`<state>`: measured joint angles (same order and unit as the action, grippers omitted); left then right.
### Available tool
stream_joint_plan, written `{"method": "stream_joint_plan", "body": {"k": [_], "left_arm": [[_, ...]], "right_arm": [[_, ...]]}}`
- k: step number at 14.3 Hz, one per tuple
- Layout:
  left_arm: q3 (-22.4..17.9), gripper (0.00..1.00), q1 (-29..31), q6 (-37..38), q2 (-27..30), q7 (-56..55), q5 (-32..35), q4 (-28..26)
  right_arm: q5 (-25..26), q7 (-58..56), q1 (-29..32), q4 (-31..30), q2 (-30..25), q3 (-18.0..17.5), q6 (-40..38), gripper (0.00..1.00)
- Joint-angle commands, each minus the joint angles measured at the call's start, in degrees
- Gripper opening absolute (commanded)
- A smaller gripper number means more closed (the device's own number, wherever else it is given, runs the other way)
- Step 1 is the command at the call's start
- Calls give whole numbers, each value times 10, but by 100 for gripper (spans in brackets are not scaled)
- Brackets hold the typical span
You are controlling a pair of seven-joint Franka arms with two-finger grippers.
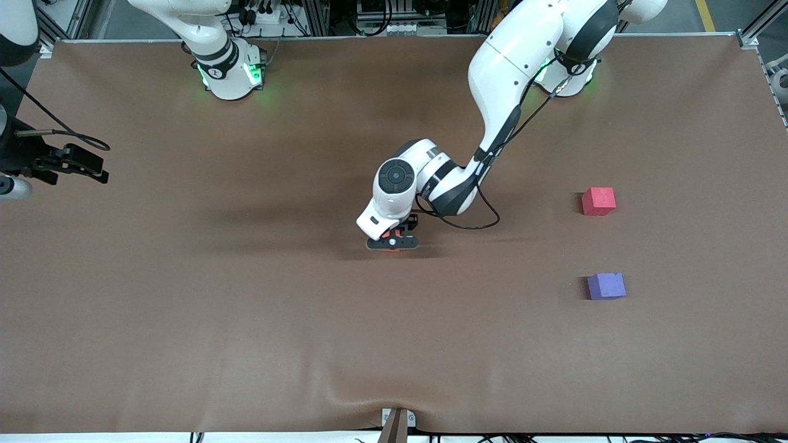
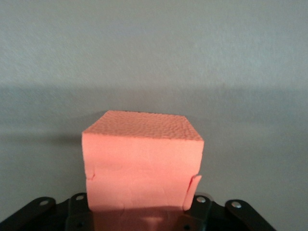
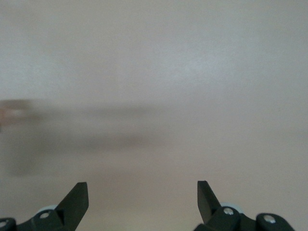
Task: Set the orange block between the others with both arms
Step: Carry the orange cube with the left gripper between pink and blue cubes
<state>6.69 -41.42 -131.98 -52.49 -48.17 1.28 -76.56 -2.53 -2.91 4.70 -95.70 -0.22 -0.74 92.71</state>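
Sitting near the middle of the brown table (image 1: 184,307), the orange block (image 2: 142,163) is a small matte cube with a pebbled, foam-like top and smooth sides, one of them marked by a faint crease and a small dent where a finger presses in. The left gripper (image 1: 392,241) is down on it with its fingers closed against two of the block's sides, so that from the front only slivers of orange show under the black jaws. The left arm (image 1: 511,80) reaches from its green-lit base to that spot, its white wrist and a loop of black cable covering most of the block from above. Well apart, toward the left arm's end of the table, stand the red cube (image 1: 598,201) and the purple cube (image 1: 606,286), the purple one nearer the front camera, with bare cloth between them. Nothing lies between the held block and that gap. The right gripper (image 3: 143,202) waits over the right arm's end of the table, its fingers wide open around nothing.
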Motion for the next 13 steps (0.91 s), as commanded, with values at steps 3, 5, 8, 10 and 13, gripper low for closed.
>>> {"method": "stream_joint_plan", "body": {"k": [3, 5, 8, 10, 13], "left_arm": [[-24, 0, 26, 14, 76, -6, 13, -8], [-21, 0, 62, 50, 123, 9, 12, -14], [-20, 0, 113, 117, 186, 68, 7, -31], [-20, 0, 158, 155, 242, 134, 7, -79], [-19, 0, 245, 165, 324, 295, 4, -186]], "right_arm": [[-21, 30, -10, 2, -24, 14, -18, 100], [-14, 26, -7, 15, -29, 14, -25, 100], [-11, 26, -6, 29, -29, 15, -48, 100], [3, 24, 0, 41, -29, 14, -50, 100], [7, 26, 0, 50, -25, 14, -50, 100]]}}
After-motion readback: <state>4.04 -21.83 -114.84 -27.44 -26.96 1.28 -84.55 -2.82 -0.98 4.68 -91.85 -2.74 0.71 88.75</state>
